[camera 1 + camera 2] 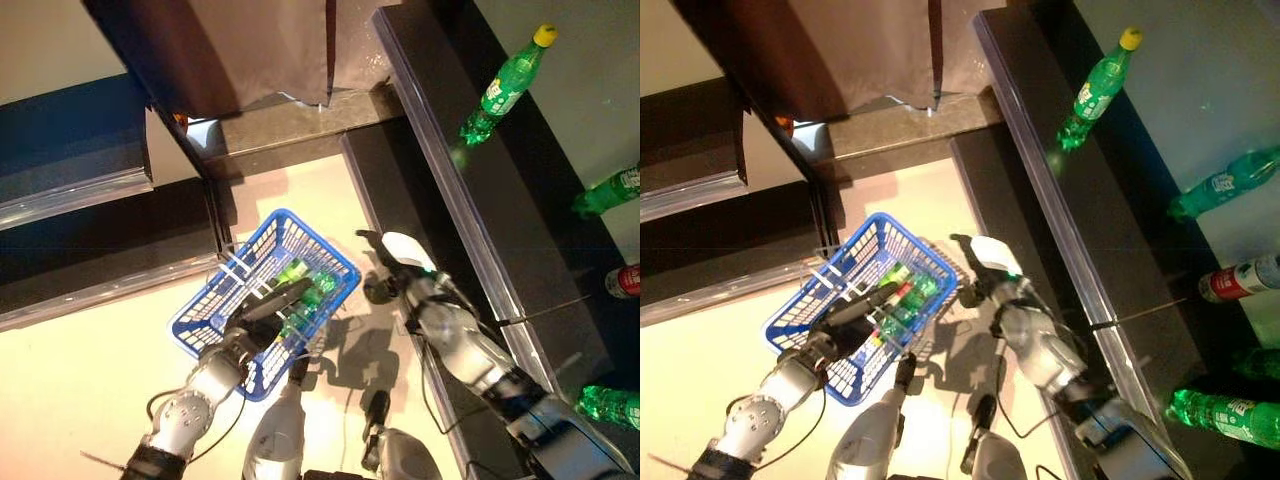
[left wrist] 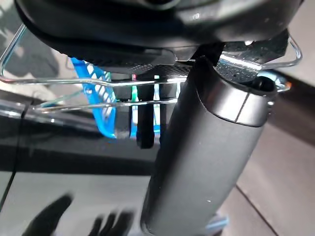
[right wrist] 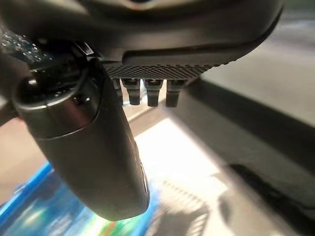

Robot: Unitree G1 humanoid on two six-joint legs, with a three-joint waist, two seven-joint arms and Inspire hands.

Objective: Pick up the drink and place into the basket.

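Note:
The blue basket hangs off the floor in front of me, with green drinks lying inside it. My left hand is over its middle, shut on the thin wire handles. My right hand, with a white cover on its back, is just right of the basket's near right corner. Its fingers are relaxed and it holds nothing. The right wrist view looks past its thumb to the basket and the green drinks below. More drinks stay on the dark counter at the right.
On the counter a green bottle with a yellow cap is at the far end, a green bottle lies further right, then a red drink and another green bottle nearer. A dark low shelf runs along the left.

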